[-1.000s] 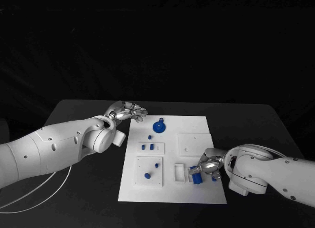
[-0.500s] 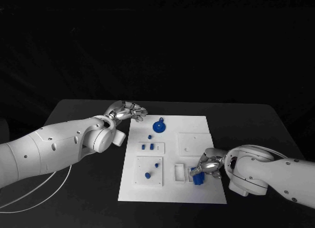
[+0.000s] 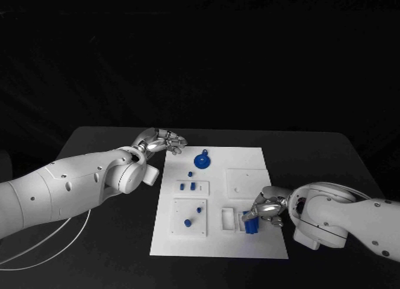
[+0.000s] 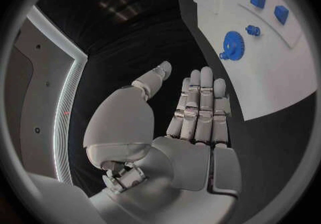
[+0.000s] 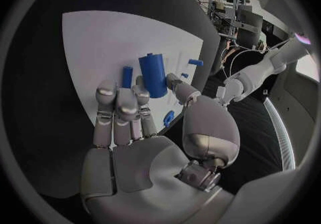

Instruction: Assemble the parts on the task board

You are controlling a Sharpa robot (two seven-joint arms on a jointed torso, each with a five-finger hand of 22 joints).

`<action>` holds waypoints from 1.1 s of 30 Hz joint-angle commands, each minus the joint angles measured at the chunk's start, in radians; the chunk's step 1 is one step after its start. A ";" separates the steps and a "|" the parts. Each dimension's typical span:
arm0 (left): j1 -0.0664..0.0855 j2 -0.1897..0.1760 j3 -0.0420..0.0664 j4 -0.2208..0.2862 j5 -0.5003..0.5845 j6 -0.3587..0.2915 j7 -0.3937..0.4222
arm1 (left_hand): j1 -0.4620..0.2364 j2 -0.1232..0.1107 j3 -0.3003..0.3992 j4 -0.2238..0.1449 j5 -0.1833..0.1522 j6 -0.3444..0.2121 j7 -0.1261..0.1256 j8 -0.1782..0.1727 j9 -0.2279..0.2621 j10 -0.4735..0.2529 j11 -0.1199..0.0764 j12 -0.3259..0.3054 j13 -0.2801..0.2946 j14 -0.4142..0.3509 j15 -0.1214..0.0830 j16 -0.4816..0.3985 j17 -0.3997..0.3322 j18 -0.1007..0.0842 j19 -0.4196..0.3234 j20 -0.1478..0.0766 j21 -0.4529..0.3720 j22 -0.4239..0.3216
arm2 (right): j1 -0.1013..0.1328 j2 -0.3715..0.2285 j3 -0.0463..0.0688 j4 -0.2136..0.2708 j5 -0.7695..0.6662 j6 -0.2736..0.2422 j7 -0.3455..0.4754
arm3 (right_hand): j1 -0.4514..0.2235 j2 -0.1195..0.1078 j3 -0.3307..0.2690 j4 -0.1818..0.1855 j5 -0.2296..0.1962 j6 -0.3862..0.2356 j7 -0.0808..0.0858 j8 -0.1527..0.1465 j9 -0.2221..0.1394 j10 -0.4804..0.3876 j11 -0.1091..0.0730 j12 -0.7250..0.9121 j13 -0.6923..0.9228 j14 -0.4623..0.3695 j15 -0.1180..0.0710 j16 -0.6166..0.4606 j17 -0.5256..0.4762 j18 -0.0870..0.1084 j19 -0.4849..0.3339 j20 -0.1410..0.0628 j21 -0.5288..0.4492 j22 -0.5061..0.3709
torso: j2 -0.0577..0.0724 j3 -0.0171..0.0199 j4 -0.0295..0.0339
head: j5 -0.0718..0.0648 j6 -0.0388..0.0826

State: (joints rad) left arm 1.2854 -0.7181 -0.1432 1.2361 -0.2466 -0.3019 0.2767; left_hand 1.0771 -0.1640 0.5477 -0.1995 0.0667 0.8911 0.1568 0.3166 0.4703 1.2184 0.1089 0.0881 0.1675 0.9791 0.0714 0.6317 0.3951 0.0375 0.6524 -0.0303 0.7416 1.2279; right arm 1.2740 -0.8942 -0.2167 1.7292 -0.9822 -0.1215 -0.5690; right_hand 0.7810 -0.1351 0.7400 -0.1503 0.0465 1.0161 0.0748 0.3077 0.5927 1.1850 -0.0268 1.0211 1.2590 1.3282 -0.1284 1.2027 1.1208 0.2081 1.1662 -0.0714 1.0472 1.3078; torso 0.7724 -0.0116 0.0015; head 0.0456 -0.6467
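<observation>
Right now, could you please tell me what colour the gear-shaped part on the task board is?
The gear-shaped part is blue, seen best in the left wrist view.

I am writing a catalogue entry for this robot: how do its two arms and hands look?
Both arms have smooth, rounded white shells. The left arm shows small dark dots, and a thin white cable loops below it. The left hand and right hand are silver, with segmented metallic fingers.

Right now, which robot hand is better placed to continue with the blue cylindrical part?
The right robot hand: it already holds the blue cylindrical part over the white task board. The left robot hand is open at the board's far left corner.
</observation>
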 commanded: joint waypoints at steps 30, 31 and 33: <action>0.001 0.003 0.001 0.002 0.006 0.013 0.011 | 0.000 0.010 -0.007 -0.002 -0.002 -0.007 -0.003 0.007 -0.002 0.005 0.002 -0.005 -0.002 0.008 0.002 -0.006 0.004 0.009 0.001 0.004 -0.008 0.002 | 0.001 0.113 0.000 -0.053 0.044 -0.031 -0.006 | -0.032 -0.002 0.000 0.002 0.002 0.022 0.006 0.000 0.000 0.013 -0.004 0.003 0.004 0.002 -0.007 0.010 -0.001 0.054 0.010 0.002 0.010 0.018 | 0.001 -0.0012 0.0015 | 0.003 -0.001; 0.001 0.003 0.001 0.002 0.006 0.013 0.011 | 0.000 0.010 -0.007 -0.002 -0.002 -0.007 -0.003 0.007 -0.002 0.005 0.002 -0.005 -0.002 0.008 0.002 -0.006 0.004 0.009 0.001 0.004 -0.008 0.002 | 0.001 0.115 0.000 -0.055 0.044 -0.031 -0.006 | -0.032 -0.002 0.000 0.002 0.002 0.022 0.006 0.000 0.000 0.014 -0.004 0.003 0.004 0.002 -0.007 0.010 -0.001 0.054 0.010 0.002 0.010 0.018 | 0.001 -0.0014 0.0011 | 0.003 -0.001; 0.001 0.004 0.001 0.002 0.006 0.013 0.011 | 0.000 0.010 -0.007 -0.002 -0.002 -0.007 -0.003 0.007 -0.002 0.005 0.002 -0.005 -0.002 0.008 0.002 -0.006 0.004 0.009 0.001 0.004 -0.008 0.002 | 0.001 0.118 0.000 -0.059 0.044 -0.029 -0.006 | -0.033 -0.002 0.000 0.002 0.002 0.022 0.006 0.000 0.000 0.014 -0.004 0.003 0.004 0.002 -0.007 0.010 -0.001 0.054 0.010 0.002 0.010 0.018 | 0.001 -0.0013 0.0003 | 0.003 -0.001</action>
State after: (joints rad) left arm 1.2855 -0.7165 -0.1433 1.2359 -0.2463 -0.3012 0.2762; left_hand 1.0771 -0.1640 0.5450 -0.2023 0.0667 0.8912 0.1568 0.3206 0.4695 1.2184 0.1089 0.0881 0.1668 0.9791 0.0714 0.6317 0.3977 0.0375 0.6524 -0.0303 0.7376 1.2286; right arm 1.2756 -0.7781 -0.2161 1.6726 -0.9238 -0.1519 -0.5753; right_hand 0.7578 -0.1368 0.7398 -0.1503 0.0464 1.0199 0.0722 0.3010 0.5941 1.1920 -0.0269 1.0203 1.2622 1.3297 -0.1265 1.2062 1.1204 0.2080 1.1720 -0.0694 1.0516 1.3078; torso 0.7732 -0.0129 0.0028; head 0.0485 -0.6475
